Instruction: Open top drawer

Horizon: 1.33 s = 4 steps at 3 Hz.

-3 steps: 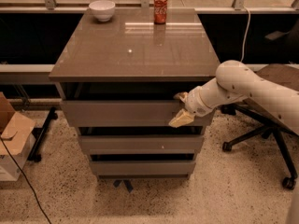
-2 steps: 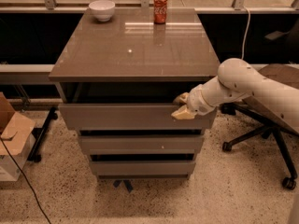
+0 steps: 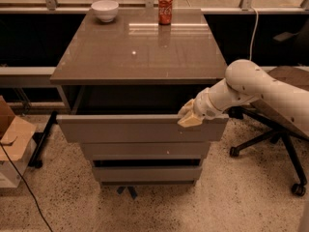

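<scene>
The top drawer (image 3: 140, 128) is the widest grey-taupe front under the cabinet's brown top (image 3: 140, 47). It stands pulled out toward me, with a dark gap behind its upper edge. My gripper (image 3: 189, 116) sits on the right end of that upper edge, hooked over it. My white arm (image 3: 251, 83) reaches in from the right. Two narrower drawer fronts (image 3: 145, 150) sit below, further back.
A white bowl (image 3: 105, 10) and a red soda can (image 3: 165, 8) stand at the back of the cabinet top. An office chair base (image 3: 270, 139) is on the right. A cardboard box (image 3: 12, 139) and a cable lie on the floor at the left.
The top drawer has slid out toward me, opening a dark gap under the cabinet top. My gripper moved with it, staying on its right upper edge.
</scene>
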Motion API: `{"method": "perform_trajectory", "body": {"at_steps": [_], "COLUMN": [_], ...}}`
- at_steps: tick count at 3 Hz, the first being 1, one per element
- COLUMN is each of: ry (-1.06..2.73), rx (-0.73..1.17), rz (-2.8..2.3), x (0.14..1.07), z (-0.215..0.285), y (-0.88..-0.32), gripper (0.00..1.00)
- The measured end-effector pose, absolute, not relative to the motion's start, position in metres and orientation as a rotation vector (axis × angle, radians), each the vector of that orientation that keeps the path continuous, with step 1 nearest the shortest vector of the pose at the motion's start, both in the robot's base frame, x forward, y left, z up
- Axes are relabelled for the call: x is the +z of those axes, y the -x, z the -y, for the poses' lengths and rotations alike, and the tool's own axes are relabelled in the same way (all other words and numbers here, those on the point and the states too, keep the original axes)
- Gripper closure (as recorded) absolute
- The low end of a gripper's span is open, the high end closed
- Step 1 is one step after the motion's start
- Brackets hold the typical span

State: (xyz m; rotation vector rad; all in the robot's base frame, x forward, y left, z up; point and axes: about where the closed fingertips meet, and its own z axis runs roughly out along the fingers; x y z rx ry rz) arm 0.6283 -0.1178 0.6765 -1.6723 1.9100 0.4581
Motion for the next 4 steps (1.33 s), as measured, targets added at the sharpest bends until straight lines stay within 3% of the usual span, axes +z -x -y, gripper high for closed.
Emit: {"method": "perform_trajectory", "body": {"at_steps": [2, 3, 4], "ry": [1.701, 1.763, 1.842], "rx": [0.456, 0.434, 0.423], "rz": [-1.912, -1.932, -2.022], "x": [0.676, 0.671, 0.65], "z": [0.116, 0.114, 0.122], "y": [-0.626, -0.614, -0.587], "gripper": [0.01, 0.0, 0.1]}}
